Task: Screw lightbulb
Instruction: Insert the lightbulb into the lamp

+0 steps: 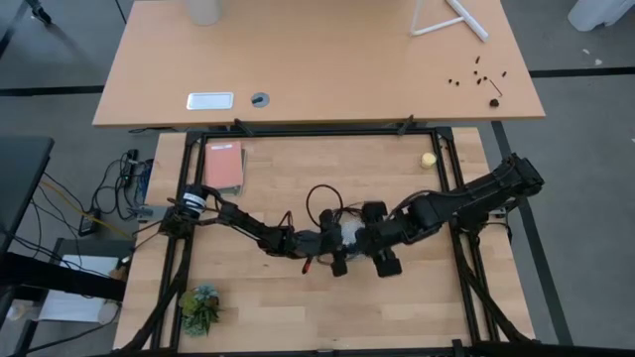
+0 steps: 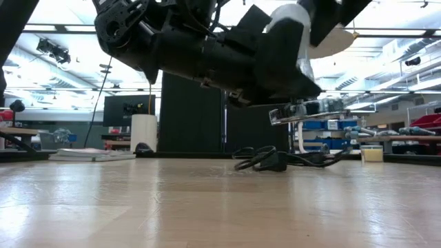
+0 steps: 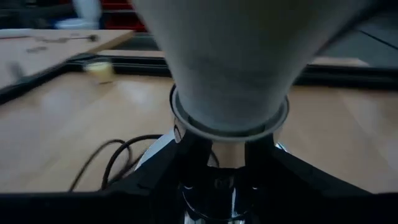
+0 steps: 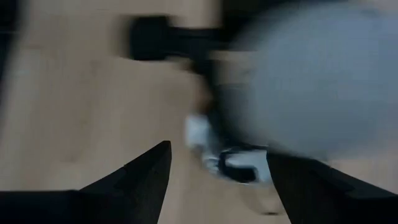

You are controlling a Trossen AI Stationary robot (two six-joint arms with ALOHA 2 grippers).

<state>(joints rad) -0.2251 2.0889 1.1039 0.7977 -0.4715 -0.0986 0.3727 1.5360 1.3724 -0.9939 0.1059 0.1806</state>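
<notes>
The 2 hands meet above the counter (image 1: 298, 307) centre. The left hand (image 1: 332, 241) grips the silver socket, the lightbulb (image 3: 230, 68) apparently seated in it. The right hand (image 4: 217, 171) is spread open beside the lightbulb.

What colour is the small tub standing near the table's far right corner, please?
Yellow; the tub shows best in the high view.

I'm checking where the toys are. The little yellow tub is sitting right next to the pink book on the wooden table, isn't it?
Not quite. The high view shows the yellow tub near the table's far right corner, while the pink book lies at the far left corner, so they are far apart. Both do sit on the wooden table.
</notes>
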